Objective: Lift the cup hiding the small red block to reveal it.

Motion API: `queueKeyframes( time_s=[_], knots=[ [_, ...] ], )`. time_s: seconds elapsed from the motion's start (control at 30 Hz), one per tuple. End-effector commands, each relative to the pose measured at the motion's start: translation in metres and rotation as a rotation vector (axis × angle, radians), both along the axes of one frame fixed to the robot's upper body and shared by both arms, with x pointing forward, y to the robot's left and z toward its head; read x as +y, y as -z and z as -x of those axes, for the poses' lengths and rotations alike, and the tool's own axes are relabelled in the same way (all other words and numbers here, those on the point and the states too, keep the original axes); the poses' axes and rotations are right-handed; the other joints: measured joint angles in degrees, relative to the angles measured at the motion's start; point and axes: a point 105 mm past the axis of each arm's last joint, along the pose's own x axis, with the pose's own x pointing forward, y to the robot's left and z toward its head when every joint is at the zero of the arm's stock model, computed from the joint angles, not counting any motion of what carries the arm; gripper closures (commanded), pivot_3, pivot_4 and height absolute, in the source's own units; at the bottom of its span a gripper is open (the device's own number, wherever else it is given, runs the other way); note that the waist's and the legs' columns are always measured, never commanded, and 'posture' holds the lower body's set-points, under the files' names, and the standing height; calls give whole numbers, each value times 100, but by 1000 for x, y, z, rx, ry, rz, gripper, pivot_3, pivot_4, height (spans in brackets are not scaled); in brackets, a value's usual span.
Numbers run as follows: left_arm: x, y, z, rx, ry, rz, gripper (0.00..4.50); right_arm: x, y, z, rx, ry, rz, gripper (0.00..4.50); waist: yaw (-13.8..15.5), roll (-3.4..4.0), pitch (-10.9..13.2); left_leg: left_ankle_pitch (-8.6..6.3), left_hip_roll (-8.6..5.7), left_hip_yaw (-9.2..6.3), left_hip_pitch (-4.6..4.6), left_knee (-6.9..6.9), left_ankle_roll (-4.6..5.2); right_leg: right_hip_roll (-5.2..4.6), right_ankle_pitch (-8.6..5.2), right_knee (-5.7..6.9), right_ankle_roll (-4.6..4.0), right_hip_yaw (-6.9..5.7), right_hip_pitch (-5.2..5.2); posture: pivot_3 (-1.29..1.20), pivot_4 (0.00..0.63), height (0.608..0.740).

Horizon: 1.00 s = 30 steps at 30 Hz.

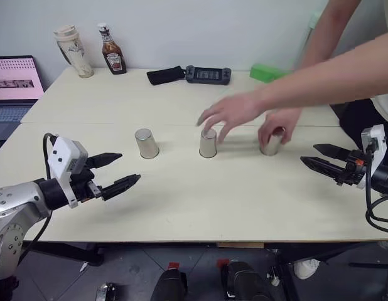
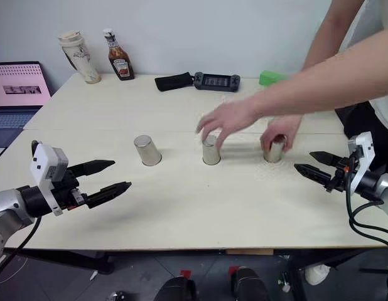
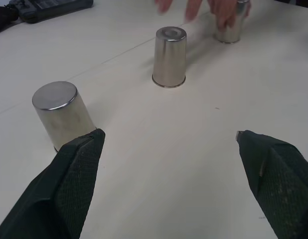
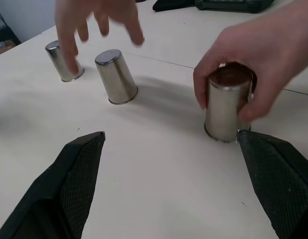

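Cups stand upturned in a row at mid-counter, none yet lifted by the robot, so the red block is hidden and the whole task remains. Nearest, the left hand at 8 o'clock and right hand at 3 o'clock hover wide open and empty over bare counter. A person's hand grips the right cup; another hand hovers over the middle cup, crowding the approach; the left cup stands clear. Clutter lines the far edge.

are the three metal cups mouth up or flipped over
Flipped over: left cup, middle cup and right cup show closed bases on top, rims on the table.
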Motion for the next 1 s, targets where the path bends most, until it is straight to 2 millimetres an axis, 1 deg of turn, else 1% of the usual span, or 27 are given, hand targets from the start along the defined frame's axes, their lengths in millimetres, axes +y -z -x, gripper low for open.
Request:
queueKeyframes(
  time_s=[0.03, 0.3, 0.7, 0.83, 0.93, 1.0],
  knots=[
    [-3, -8, 0, -40, 13, -18, 0, 1, -9, 0, -47, -1, 30, 27, 0, 0, 0, 0, 0, 0, 0, 0, 0, 0, 0, 0, 0, 0, 0, 0, 150, 740],
    [-2, -7, 1, -36, 8, -25, 0, 2, -7, 0, -43, -1, 31, 27, 0, 0, 0, 0, 0, 0, 0, 0, 0, 0, 0, 0, 0, 0, 0, 0, 150, 740],
    [-5, -5, 1, -33, 15, -30, 0, 4, -9, -1, -50, -12, 33, 27, 0, 0, 0, 0, 0, 0, 0, 0, 0, 0, 0, 0, 0, 0, 0, 0, 150, 740],
    [-10, 1, -8, -44, -11, -47, 0, 18, -13, 0, -66, -61, 40, 27, 2, 0, 0, 0, 0, -1, 0, 0, 0, 0, 0, 0, 0, 0, 0, 0, 150, 740],
    [-16, 11, -12, -27, -11, -57, 0, 35, -15, -4, -96, -91, 49, 27, -16, 0, 0, 0, 0, 1, 2, 0, 0, 0, 2, 1, 3, 3, 1, 0, 150, 740],
    [-24, 14, -21, -47, -33, -41, 0, 47, -20, -9, -126, -97, 45, 27, -14, 0, 0, 0, 1, 2, 2, 0, 0, 1, 3, 3, 5, 4, 0, 0, 150, 740]
  ],
)
